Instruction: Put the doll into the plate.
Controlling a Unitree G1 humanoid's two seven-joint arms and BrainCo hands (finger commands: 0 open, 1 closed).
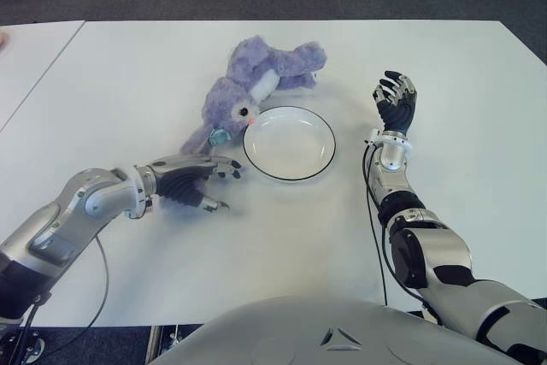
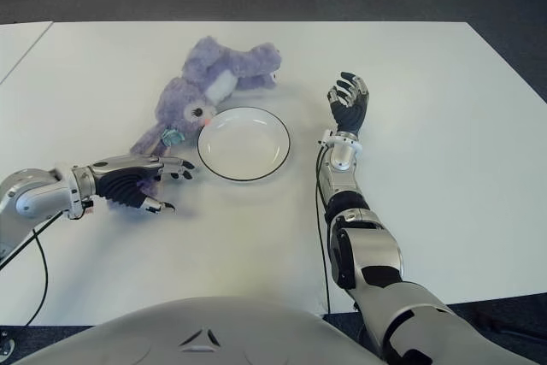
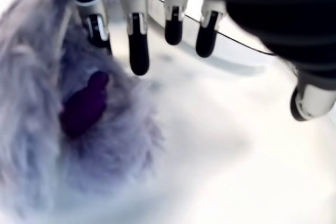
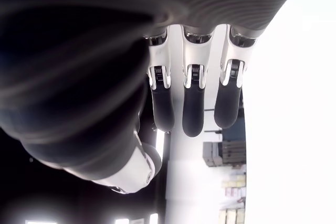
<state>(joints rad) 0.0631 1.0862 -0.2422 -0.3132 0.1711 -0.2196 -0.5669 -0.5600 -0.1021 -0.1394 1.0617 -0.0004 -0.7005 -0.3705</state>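
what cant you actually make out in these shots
- Whether the left hand touches the doll: the eye views show it beside the doll's lower end, and the left wrist view blurs the fur.
- Far side of the plate in the left wrist view: covered by the fingers.
- Table under the right hand: the right wrist view looks past the fingers at the room.

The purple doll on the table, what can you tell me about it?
The doll is a fluffy purple stuffed animal with a paler patch, a dark eye and a small teal tag. It lies on its side on the white table, just behind the plate's left rim, not in it. The left hand is open beside it, not holding it.
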